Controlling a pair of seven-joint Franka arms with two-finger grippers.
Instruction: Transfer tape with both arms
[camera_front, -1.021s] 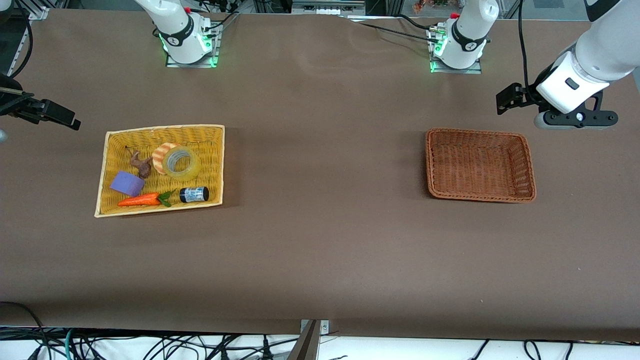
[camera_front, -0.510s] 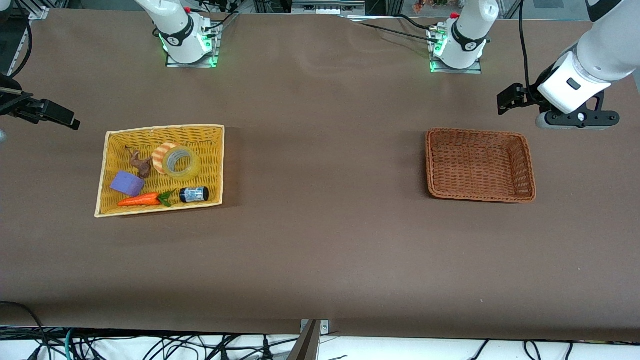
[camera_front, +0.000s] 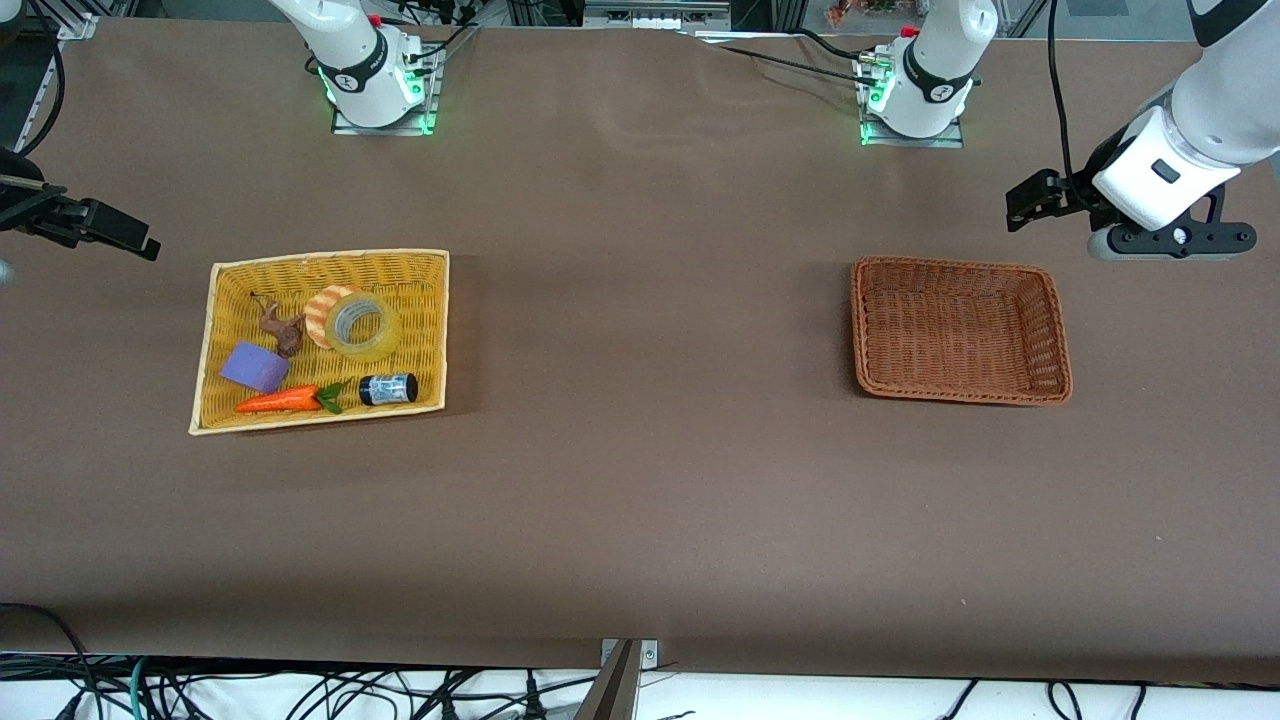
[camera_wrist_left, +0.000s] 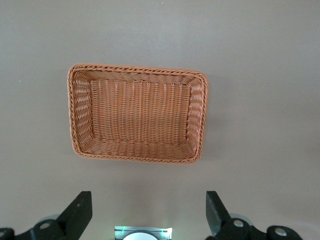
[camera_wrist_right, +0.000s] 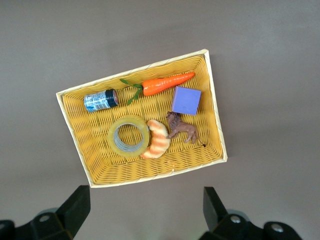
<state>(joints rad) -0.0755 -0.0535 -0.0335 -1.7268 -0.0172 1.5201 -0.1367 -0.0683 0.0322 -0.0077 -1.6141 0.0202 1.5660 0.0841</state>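
The tape (camera_front: 362, 326) lies flat in the yellow basket (camera_front: 430, 330) at the right arm's end of the surface (camera_front: 640, 480), and nothing holds it. It touches the croissant toy (camera_front: 322, 312), and the brown lion figure (camera_front: 283, 328) sits just beside that. The purple block (camera_front: 254, 366), the carrot (camera_front: 280, 400) and the small dark jar (camera_front: 388, 388) lie nearer the front camera.

Your right pincer (camera_wrist_right: 145, 212) hangs high beside the yellow basket toward the end of the surface, with its fingers (camera_wrist_right: 75, 207) set wide apart, and the right wrist view shows the tape (camera_wrist_right: 128, 136) plainly. Your left pincer (camera_wrist_left: 149, 212) hangs above the surface close to the brown basket (camera_front: 1055, 340), also spread wide, and it waits.

The first step seems to be the pick, so bring the right pincer over the tape before you descend. Keep it spread wide. Choose your grip across the ring's wall, one finger in the grey core and one outside, on the part of the ring facing away from the croissant toy, so you do not drag that toy along. Descend straight and watch that the outer finger clears the basket weave. Lift only once the ring feels secure, and leave enough of it exposed for the left pincer to take at the handover.
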